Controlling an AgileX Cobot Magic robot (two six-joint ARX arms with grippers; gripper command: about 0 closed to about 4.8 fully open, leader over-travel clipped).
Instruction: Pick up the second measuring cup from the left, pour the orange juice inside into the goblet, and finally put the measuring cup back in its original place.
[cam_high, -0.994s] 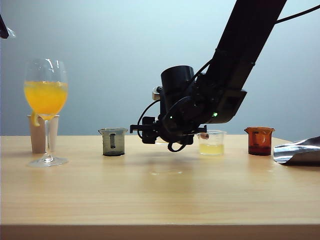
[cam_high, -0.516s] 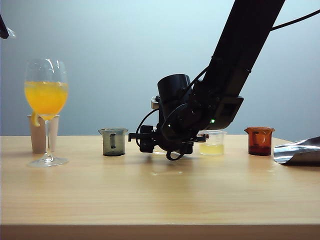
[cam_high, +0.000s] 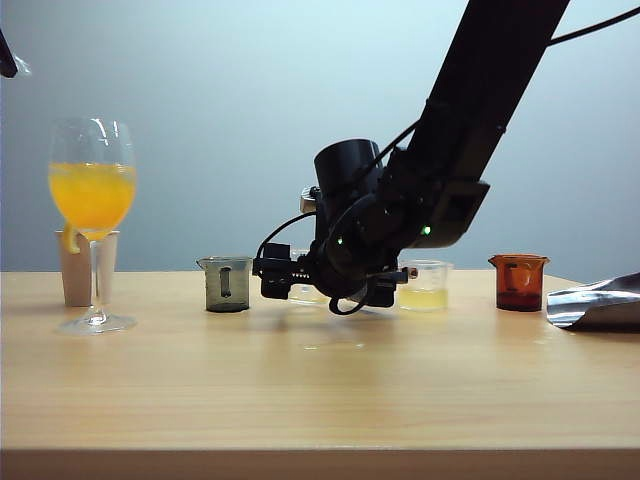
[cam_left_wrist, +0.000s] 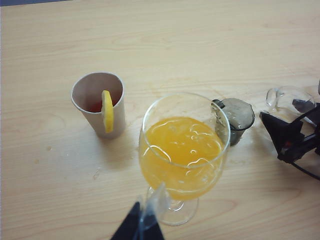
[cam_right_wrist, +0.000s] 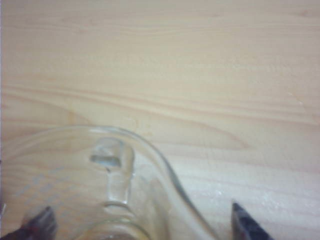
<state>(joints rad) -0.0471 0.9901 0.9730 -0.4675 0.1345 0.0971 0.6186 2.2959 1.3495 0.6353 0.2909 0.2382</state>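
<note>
Right tool: low over the tabletop at centre in the exterior view, jaws spread wide, one dark fingertip standing clear of the glass wall in the right wrist view and the other tip on the far side, so nothing is clamped. Between them, the second measuring cup from the left: colourless clear glass, flared rim with pouring lip, empty, upright on the wood; in the exterior view it is largely hidden behind the tool, only a pale sliver showing. Just beside it toward the left, a smoky grey cup with a handle, upright. Toward the right, a clear cup with pale yellow liquid, partly behind the arm, then an amber-brown cup well apart at the far right, and a crumpled silver foil piece at the edge. Far left: the goblet, tall, stemmed, upright on its flat foot, bowl about half full of the orange juice. Behind it, a beige paper cup with a lemon slice hung on its rim. Left tool: dark tips at the frame edge of the left wrist view, overlapping the goblet's foot; clenched shut on nothing.
</note>
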